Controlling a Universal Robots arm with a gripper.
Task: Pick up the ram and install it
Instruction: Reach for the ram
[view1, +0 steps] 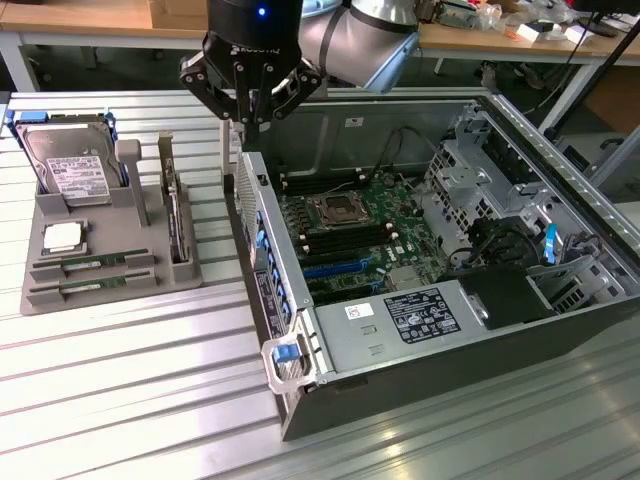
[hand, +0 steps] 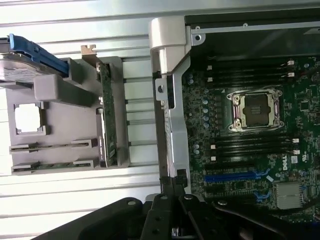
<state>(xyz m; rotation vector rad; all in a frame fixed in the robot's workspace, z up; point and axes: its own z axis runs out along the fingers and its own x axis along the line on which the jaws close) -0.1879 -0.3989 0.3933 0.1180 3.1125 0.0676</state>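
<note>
Black robot gripper (view1: 250, 121), jaws closed, above the open dark metal computer case (view1: 300, 405); two flat green ram sticks (view1: 95, 263) in moulded grey tray (view1: 150, 288).

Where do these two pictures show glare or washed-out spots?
Exterior view: light glares in streaks off the ribbed metal table, in the foreground. Wrist view: the square processor in the grey tray is washed out to plain white.
</note>
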